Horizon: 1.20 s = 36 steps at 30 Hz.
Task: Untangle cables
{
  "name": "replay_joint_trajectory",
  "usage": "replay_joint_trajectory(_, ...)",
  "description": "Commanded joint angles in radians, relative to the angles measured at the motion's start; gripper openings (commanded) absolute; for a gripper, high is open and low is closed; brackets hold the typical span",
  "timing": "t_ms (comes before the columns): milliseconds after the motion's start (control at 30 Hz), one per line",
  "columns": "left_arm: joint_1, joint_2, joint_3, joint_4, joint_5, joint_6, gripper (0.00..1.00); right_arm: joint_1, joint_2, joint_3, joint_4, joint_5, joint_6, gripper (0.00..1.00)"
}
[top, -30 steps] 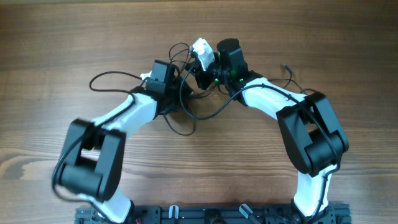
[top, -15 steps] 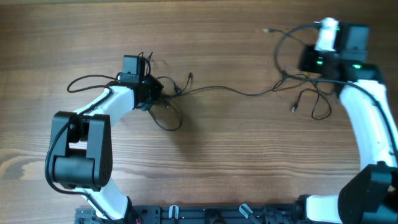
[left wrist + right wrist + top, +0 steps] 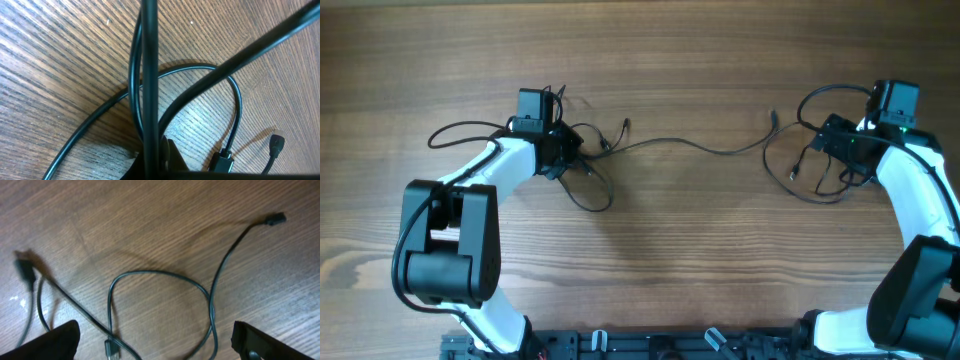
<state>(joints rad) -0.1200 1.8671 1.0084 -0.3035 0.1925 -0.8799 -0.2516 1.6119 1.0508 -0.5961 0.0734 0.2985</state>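
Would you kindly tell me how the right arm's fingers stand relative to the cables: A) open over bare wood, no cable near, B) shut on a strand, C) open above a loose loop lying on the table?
C: the right wrist view shows the right fingers wide apart, with a cable loop lying ungripped on the table between them.

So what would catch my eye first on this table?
The left gripper is shut on a small tangle of black cables at the left of the wooden table. The right gripper hangs open over loose loops at the far right. One long cable stretches across the middle between the two.
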Motion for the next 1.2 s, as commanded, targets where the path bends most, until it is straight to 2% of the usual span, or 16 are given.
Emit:
replay_joint_trajectory(0,0.004,0.042,-0.040,-0.034,-0.032,0.013,0.08,0.002,0.033,-0.051,0.027,0.031,0.024,1.00)
replay_joint_trajectory(167,0.004,0.042,-0.040,-0.035,-0.032,0.012,0.12,0.002,0.092,-0.187,0.234,0.107,0.043,1.00)
replay_joint_trajectory(300,0.004,0.042,-0.040,-0.034,-0.032,0.012,0.15,0.002,0.198,-0.190,0.324,0.132,0.042,1.00)
replay_joint_trajectory(400,0.004,0.042,-0.040,-0.034,-0.033,0.012,0.16,0.002,0.302,-0.190,0.388,0.018,0.042,0.99)
replay_joint_trajectory(433,0.004,0.042,-0.040,-0.034,-0.032,0.012,0.17,0.002,0.357,-0.190,0.393,-0.005,0.042,0.56)
replay_joint_trajectory(467,0.004,0.042,-0.040,-0.034,-0.032,0.012,0.17,0.002,0.378,-0.190,0.394,-0.005,0.042,0.08)
replay_joint_trajectory(500,0.004,0.042,-0.040,-0.035,-0.032,0.012,0.17,0.002,0.382,-0.190,0.397,-0.004,0.041,0.04)
replay_joint_trajectory(633,0.004,0.042,-0.040,-0.034,-0.032,0.012,0.16,-0.039,0.325,-0.060,0.315,-0.042,-0.085,0.04)
replay_joint_trajectory(767,0.004,0.042,-0.040,-0.034,-0.032,0.012,0.16,-0.182,0.288,0.222,0.237,-0.037,-0.155,0.04)
replay_joint_trajectory(833,0.004,0.042,-0.040,-0.034,-0.033,0.012,0.16,-0.268,0.288,0.329,0.276,-0.011,-0.303,0.04)
replay_joint_trajectory(967,0.004,0.042,-0.040,-0.026,-0.033,0.012,0.16,-0.398,0.293,0.345,0.442,0.038,-0.571,0.04)
replay_joint_trajectory(1033,0.004,0.042,-0.040,-0.026,-0.033,0.012,0.17,-0.456,0.319,0.345,0.484,0.037,-0.583,0.05)
replay_joint_trajectory(1067,0.004,0.042,-0.040,-0.023,-0.033,0.012,0.17,-0.480,0.338,0.345,0.489,0.038,-0.575,0.15)
replay_joint_trajectory(1100,0.004,0.042,-0.040,-0.021,-0.032,0.012,0.17,-0.499,0.351,0.345,0.486,0.042,-0.544,0.66)
replay_joint_trajectory(1133,0.004,0.042,-0.040,-0.020,-0.032,0.012,0.16,-0.525,0.361,0.345,0.475,0.042,-0.489,1.00)
replay_joint_trajectory(1167,0.001,0.042,-0.040,-0.020,-0.032,0.013,0.14,-0.553,0.356,0.346,0.460,0.042,-0.411,1.00)
